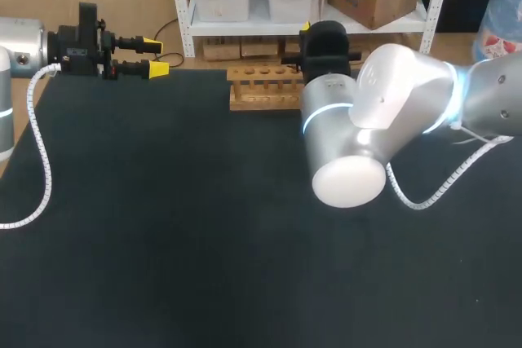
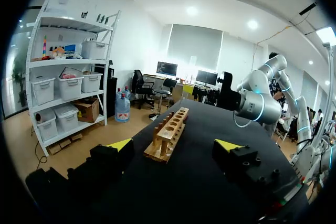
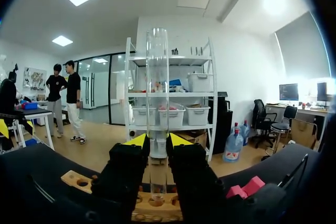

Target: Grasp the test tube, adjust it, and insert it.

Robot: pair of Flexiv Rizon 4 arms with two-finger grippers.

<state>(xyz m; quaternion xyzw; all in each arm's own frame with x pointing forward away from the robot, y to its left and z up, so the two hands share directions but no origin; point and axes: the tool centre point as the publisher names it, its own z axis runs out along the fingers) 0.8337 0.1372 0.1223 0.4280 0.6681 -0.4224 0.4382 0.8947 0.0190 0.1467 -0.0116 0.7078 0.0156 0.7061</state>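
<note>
**test tube station: two claws, one rack, one tube**

item 1. right claw [image 3: 157, 142]: closed on the test tube [image 3: 157, 108], one yellow-tipped finger against each side of the glass, with only the tube's width between them. in the head view the claw's black body [image 1: 326, 42] is at the rack's right end. its fingers are hidden there by the right arm [image 1: 383, 112].

item 2. test tube: clear glass, upright, clamped between the right claw's fingers. most of its length rises above the fingertips. its lower end drops below them to a hole in the rack. whether the end is inside the hole or just over it cannot be told.

item 3. wooden rack [image 3: 152, 205]: a light-wood block with a row of round holes, lying directly under the right claw. from the left claw it lies ahead, end-on and in line with the gap between the fingers [image 2: 169, 135]. in the head view it is well apart from that claw [image 1: 265, 87].

item 4. left claw [image 1: 155, 56]: fingers spread wide with nothing between them, also seen in its own wrist view [image 2: 174, 145]. it points toward the rack.

item 5. black table cover [image 1: 163, 226]: lies under both claws and bears the rack.

item 6. white coiled cables: one trails from the left arm [image 1: 37, 144], and one from the right arm [image 1: 432, 193].
</note>
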